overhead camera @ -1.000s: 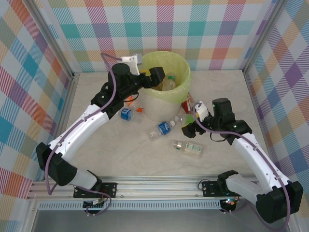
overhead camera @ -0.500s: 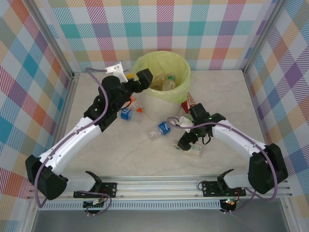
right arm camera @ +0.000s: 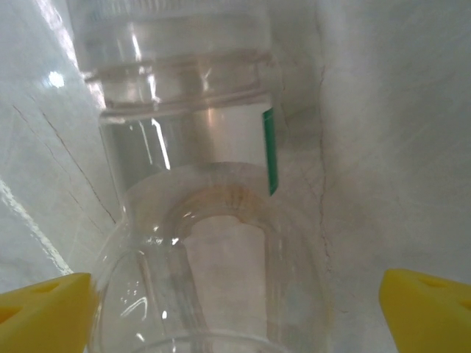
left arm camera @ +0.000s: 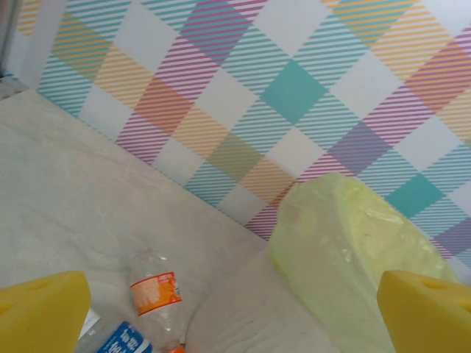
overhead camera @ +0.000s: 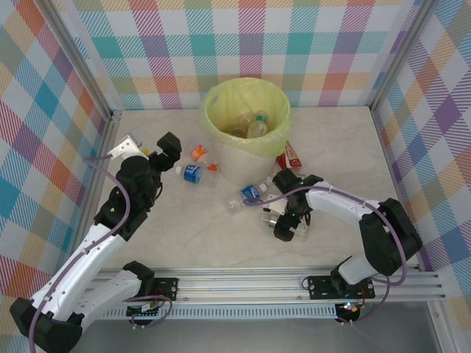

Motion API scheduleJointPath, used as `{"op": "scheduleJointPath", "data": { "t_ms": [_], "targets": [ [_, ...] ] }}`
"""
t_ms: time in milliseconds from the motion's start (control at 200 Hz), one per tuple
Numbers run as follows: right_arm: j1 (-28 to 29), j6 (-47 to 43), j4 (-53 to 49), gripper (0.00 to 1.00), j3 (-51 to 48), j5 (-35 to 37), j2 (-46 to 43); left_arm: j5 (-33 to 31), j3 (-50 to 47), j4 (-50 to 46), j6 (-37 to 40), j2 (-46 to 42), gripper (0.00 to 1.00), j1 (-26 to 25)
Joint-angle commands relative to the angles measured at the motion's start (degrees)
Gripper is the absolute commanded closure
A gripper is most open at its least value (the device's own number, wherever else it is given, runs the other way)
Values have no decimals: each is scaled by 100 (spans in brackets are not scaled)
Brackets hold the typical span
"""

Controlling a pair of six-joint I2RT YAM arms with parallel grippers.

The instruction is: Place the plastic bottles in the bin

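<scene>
Bottle (right arm camera: 213, 220): clear glossy plastic, ribbed, heavy glare. Desk (right arm camera: 390, 147): matt, pale, marbled. Bin liner (left arm camera: 346, 243): thin crinkled plastic film. Left fingers (left arm camera: 40, 312): matt yellow, foam-like. Front rail (overhead camera: 243, 283): bare metal.

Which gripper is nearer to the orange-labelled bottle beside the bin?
Left. The left gripper sits just left of the orange-labelled bottle; the right gripper is far to its right.

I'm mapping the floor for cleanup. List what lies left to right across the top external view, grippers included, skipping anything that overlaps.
left gripper → left blue-label bottle → middle blue-label bottle → right gripper
</scene>
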Motion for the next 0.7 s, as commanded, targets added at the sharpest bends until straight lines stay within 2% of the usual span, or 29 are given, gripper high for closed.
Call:
{"op": "scheduleJointPath", "data": {
  "t_ms": [0, 230, 320, 430, 695],
  "targets": [
    [66, -215, 47, 2, -196, 164, 66, -67, -287, -259, -380, -131, 0, 103],
    [174, -153, 253, 4, -302, 230, 239, 90, -506, -205, -685, -22, 0, 224],
    [203, -153, 343, 11, -340, 290, 305, 187, -525, -172, -756, 87, 0, 275],
    [229, -178, 391, 24, -368, 319, 272, 344, -510, -141, -807, 225, 0, 324],
    [238, -232, 530, 45, -401, 169, -143, 501, -543, -130, -1012, 408, 0, 413]
  ]
}}
